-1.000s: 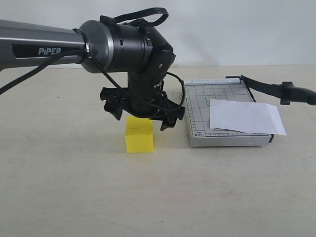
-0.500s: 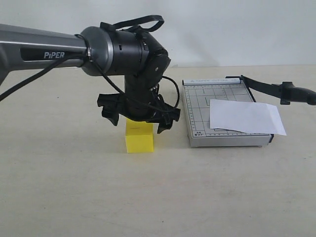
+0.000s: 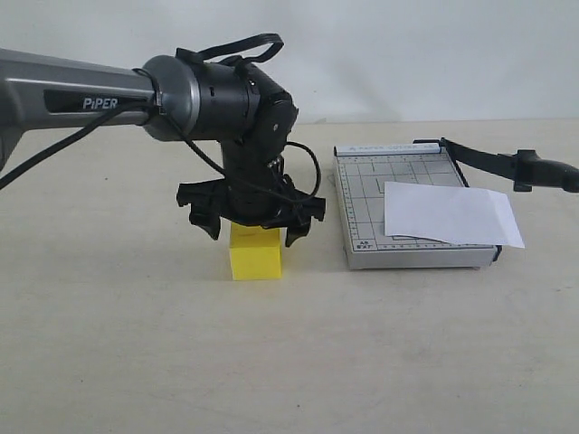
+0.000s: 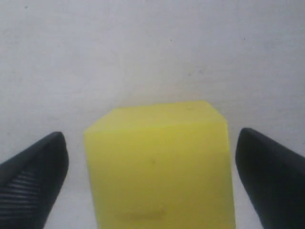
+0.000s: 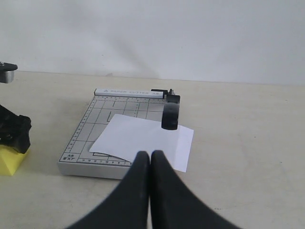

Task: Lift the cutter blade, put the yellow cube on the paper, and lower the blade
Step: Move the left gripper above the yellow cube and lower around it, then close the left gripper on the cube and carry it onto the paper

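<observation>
Straddling the yellow cube (image 3: 254,262) on the desk (image 3: 136,344) with left end effector (image 3: 253,233) spread apart; pressing right end effector (image 5: 150,156) fingers together.

A: Where is the plain yellow solid cube (image 3: 254,255) sitting?
B: On the pale flat table (image 3: 271,362), left of the grey gridded trimmer board (image 3: 362,181).
A: And the thin white paper sheet (image 3: 450,214)?
B: It is lying on the board, sticking out over its right edge. The long black cutter blade (image 3: 488,161) is tilting up along that side.
</observation>
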Controlling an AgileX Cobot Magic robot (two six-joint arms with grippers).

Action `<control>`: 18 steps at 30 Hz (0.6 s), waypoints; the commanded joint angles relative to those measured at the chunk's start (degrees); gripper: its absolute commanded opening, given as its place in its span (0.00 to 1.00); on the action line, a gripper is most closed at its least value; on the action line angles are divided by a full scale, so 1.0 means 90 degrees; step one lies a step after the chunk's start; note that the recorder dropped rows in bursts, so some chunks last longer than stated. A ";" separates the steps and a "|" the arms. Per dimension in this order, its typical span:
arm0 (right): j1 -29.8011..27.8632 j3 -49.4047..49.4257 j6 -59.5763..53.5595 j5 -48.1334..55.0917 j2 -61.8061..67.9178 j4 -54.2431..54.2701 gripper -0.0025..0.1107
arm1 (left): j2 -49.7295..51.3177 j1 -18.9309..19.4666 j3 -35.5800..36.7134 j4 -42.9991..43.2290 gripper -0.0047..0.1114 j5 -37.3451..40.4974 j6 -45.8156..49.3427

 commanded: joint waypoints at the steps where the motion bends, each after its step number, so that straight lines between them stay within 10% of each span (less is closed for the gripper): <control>1: -0.0029 0.0026 -0.0019 -0.0069 -0.0026 -0.0005 0.02 | -0.0007 0.0001 -0.0001 0.0420 0.44 0.0220 -0.0065; 5: -0.0029 0.0026 -0.0019 -0.0069 -0.0026 -0.0005 0.02 | -0.0046 -0.0011 -0.0013 0.0355 0.08 0.0241 0.0313; 18: -0.0029 0.0026 -0.0019 -0.0069 -0.0026 -0.0005 0.02 | -0.0637 -0.0408 -0.0111 0.0194 0.08 -0.0875 0.1875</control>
